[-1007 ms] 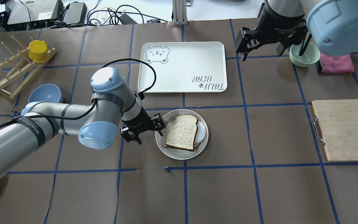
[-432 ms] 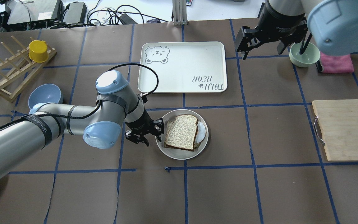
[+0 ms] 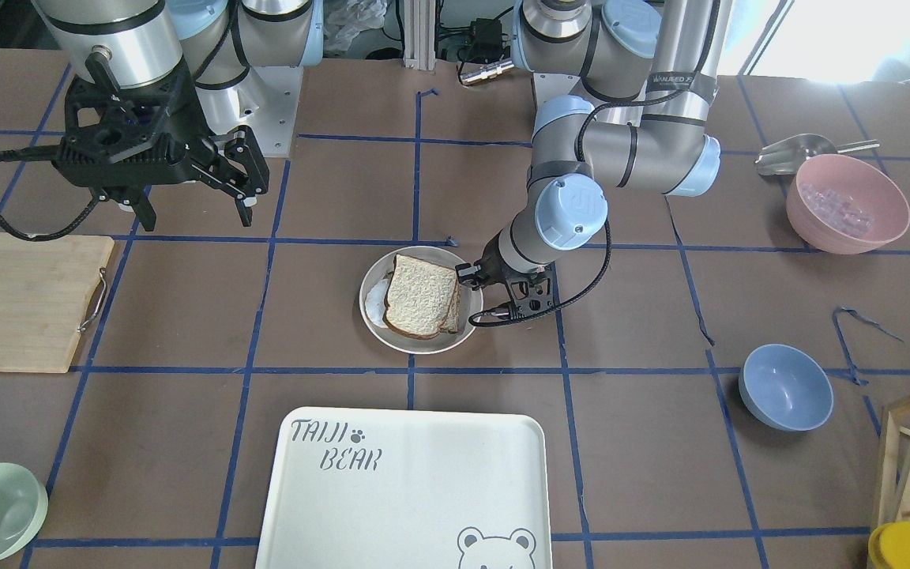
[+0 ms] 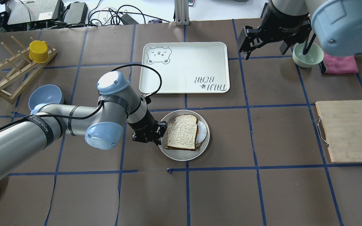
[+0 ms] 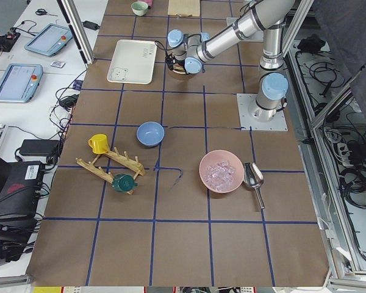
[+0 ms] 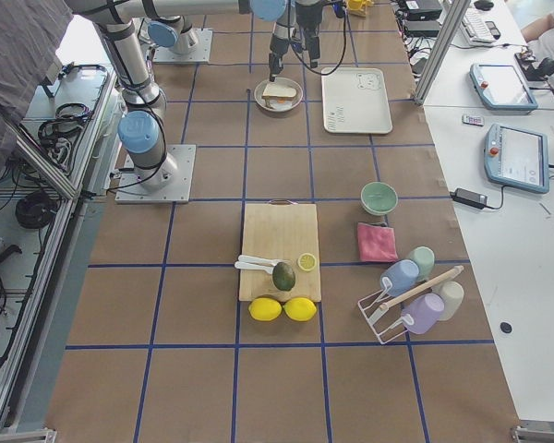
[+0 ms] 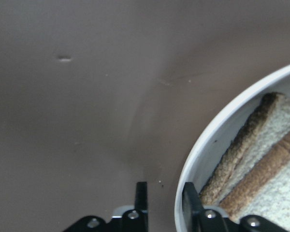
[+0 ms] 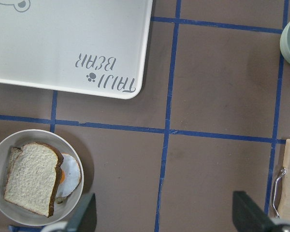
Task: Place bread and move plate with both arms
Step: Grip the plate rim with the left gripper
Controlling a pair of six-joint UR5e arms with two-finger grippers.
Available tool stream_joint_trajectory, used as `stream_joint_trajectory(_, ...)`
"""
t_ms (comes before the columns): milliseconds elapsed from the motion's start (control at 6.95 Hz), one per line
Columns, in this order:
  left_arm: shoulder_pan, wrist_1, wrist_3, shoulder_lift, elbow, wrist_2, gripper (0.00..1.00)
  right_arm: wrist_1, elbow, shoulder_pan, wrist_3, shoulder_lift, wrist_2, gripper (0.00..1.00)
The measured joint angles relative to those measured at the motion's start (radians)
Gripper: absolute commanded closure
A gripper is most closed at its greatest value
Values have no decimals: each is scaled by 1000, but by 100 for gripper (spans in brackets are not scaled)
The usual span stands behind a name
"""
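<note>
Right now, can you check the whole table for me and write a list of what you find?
Surface: brown table; nothing spilled seen.
Job's things: bread tops a stack with an egg on the plate.
Clutter: tray, board, blue bowl, green bowl, rack.
Grippers: left gripper low, fingers either side of the plate's rim, clamped; right gripper high, open, empty.
Cables: black cable loops off the left wrist, near the tray.
Surroundings: tablets beside the table.
</note>
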Motion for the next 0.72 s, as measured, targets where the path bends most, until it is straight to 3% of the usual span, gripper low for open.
stream_joint_trajectory(432, 10, 1, 18, 88, 20, -27, 100, 0, 0, 0, -1, 0, -1, 0)
stream_joint_trajectory(719, 57, -9, 9, 102, 98, -90, 100, 0, 0, 0, -1, 0, -1, 0)
